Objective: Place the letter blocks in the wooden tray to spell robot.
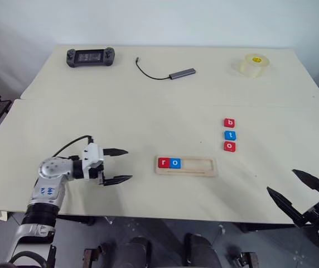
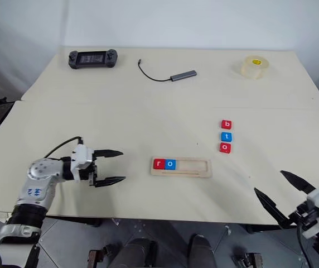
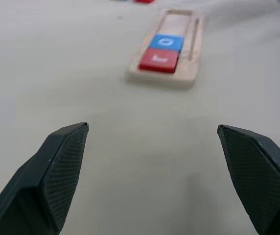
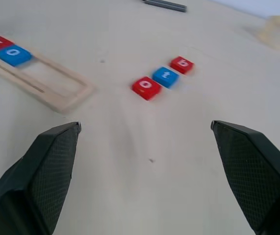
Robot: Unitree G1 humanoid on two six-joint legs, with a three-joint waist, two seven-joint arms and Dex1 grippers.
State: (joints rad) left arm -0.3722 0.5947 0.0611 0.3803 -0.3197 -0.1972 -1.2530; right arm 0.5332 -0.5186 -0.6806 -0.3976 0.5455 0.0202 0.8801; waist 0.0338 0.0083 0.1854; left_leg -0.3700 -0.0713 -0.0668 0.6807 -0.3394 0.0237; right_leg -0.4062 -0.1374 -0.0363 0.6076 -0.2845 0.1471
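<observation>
At the left, the left gripper point(image 1: 116, 166) hovers over the cream table point(image 1: 148, 117) with its fingers spread wide and nothing between them, pointing toward the wooden tray point(image 1: 185, 166). The tray lies near the table's front edge; its left end holds a red r block point(image 1: 163, 163) and a blue o block point(image 1: 174, 163) side by side, the remaining slot bare. Right of the tray and farther back, three blocks sit in a close column: red b block point(image 1: 229, 123), blue t block point(image 1: 230, 135), red o block point(image 1: 229, 146). At the far right, the right gripper point(image 1: 297, 191) stands wide open, empty, at the table's front edge.
</observation>
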